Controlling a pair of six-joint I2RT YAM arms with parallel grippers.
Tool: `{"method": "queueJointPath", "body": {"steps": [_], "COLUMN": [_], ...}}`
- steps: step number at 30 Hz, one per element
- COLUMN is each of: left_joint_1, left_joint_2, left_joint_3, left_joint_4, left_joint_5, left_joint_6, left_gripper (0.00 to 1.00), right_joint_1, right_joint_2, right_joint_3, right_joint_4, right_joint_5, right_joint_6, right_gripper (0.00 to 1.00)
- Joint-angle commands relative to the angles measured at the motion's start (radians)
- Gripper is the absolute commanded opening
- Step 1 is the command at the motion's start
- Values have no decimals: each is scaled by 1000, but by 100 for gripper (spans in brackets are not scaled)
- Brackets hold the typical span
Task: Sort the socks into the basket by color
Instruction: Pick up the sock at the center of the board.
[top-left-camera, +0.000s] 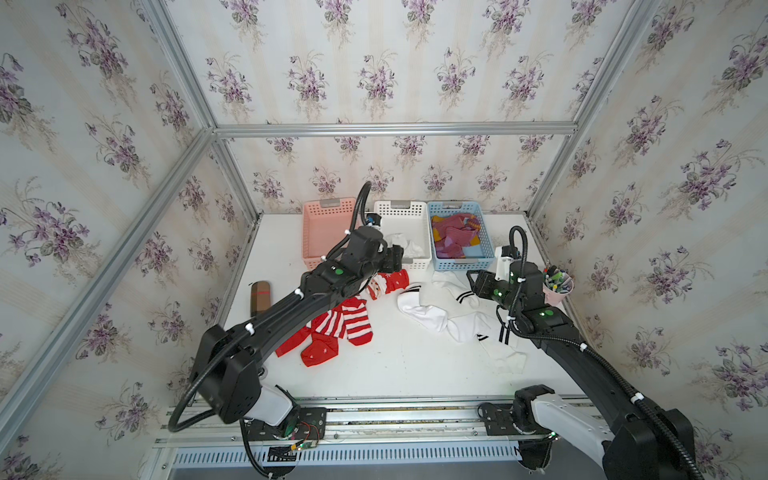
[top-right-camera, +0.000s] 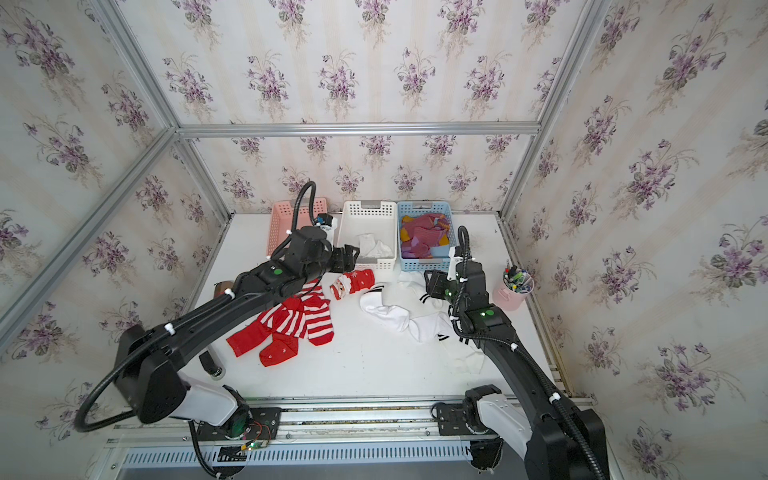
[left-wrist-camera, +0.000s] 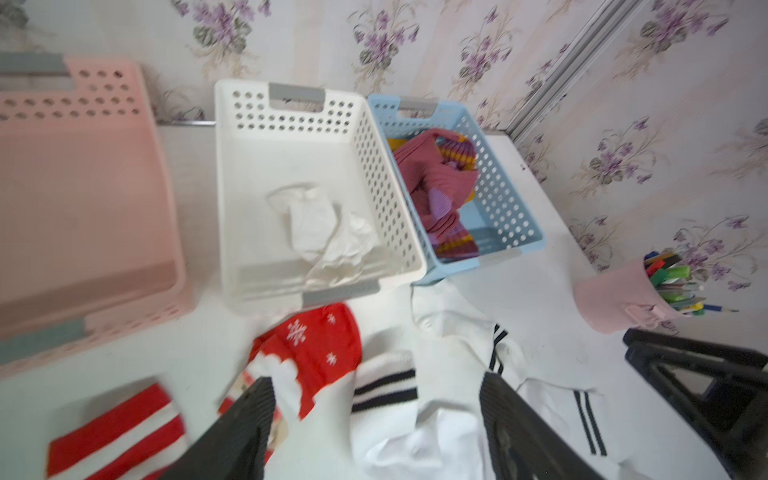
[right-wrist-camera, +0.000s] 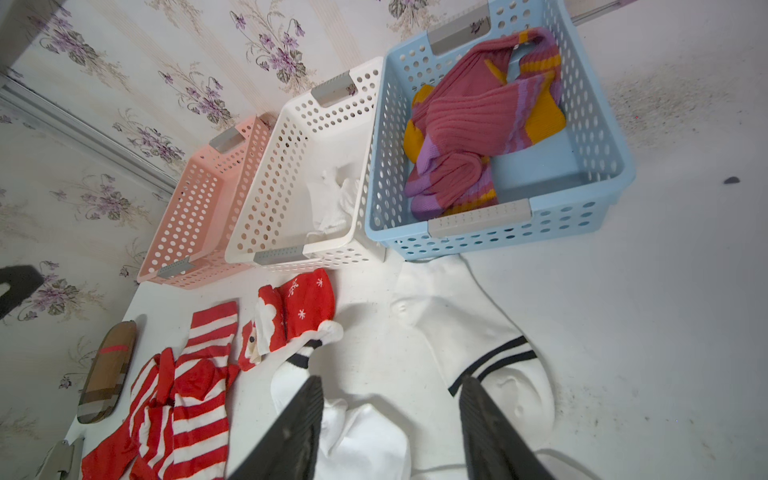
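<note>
The left pincer gapes empty by the white basket; right pincer spread, empty, over white socks on the tabletop; red socks loose there too. Likely best: drop straight, pinch one sock mid-body, lift clear of neighbours.

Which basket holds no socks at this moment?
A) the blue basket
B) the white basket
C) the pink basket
C: the pink basket is bare inside, while the white basket holds a white sock and the blue basket holds maroon socks.
</note>
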Motion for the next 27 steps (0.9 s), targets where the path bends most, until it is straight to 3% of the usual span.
{"method": "queueJointPath", "body": {"steps": [1, 8, 21, 27], "left_joint_1": [31, 75, 144, 155], "left_joint_2": [-124, -295, -137, -114], "left_joint_3": [-110, -259, -229, -207], "left_joint_4": [-88, -220, -177, -192], "left_joint_5": [23, 2, 93, 120], "left_joint_6": [4, 24, 35, 63], "left_gripper": [80, 84, 84, 84], "right_joint_1": [12, 36, 71, 113], "right_joint_2": [5, 22, 212, 303], "right_joint_3": [-8, -56, -23, -4], "right_joint_4": [-6, 6, 31, 43], "right_joint_5": [-9, 12, 50, 133], "right_joint_6": [13, 26, 25, 33], "right_gripper": [54, 55, 56, 57]}}
